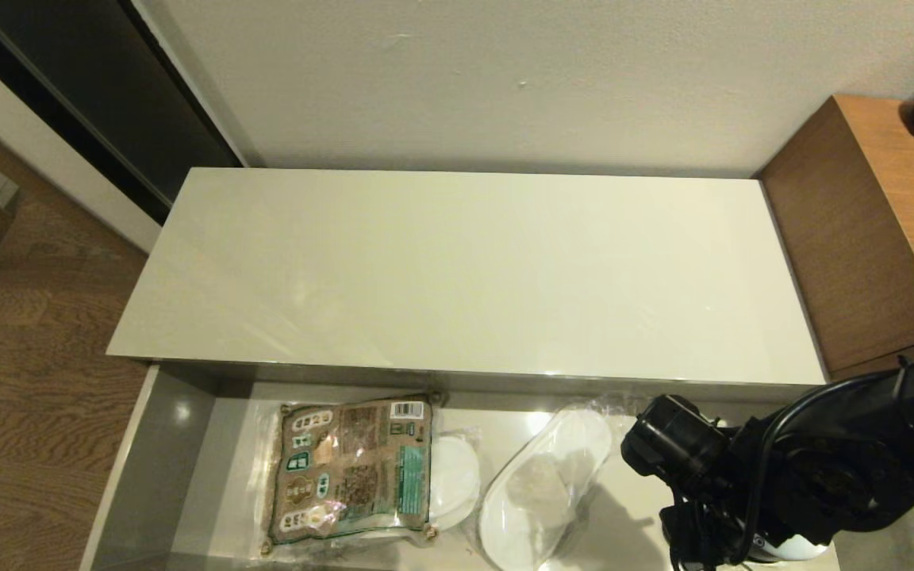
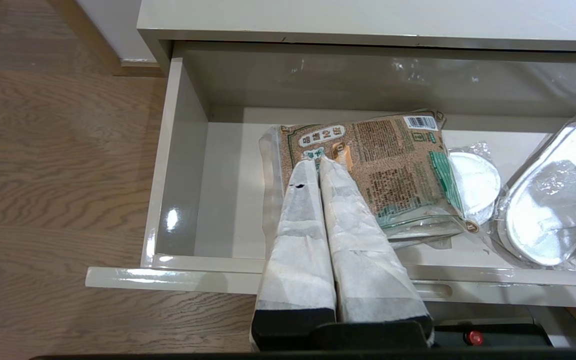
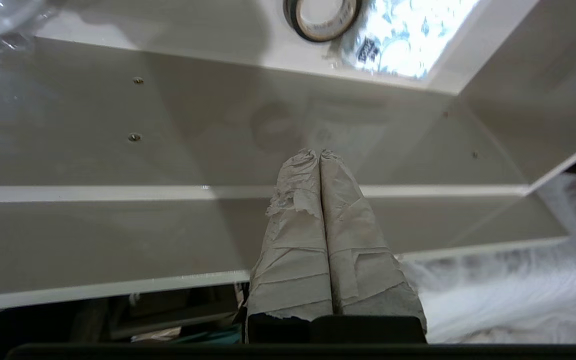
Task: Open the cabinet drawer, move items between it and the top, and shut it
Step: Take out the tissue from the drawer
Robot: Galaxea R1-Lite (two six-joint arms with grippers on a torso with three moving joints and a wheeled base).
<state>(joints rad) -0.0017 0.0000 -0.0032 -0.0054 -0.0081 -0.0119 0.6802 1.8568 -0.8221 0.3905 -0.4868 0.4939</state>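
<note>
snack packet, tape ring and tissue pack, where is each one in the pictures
snack packet (image 1: 350, 469), head view, middle of its printed face
tape ring (image 3: 322, 14), right wrist view, pale core inside the dark ring
tissue pack (image 3: 408, 37), right wrist view, its blue-patterned top

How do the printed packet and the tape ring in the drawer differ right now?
The printed packet is flat, rectangular, brown and green; the tape ring is a small dark round hoop with a pale core. The packet lies toward the drawer's left, overlapping a wrapped slipper; the ring sits at the right end, touching the tissue pack. Both rest inside the open drawer.
</note>
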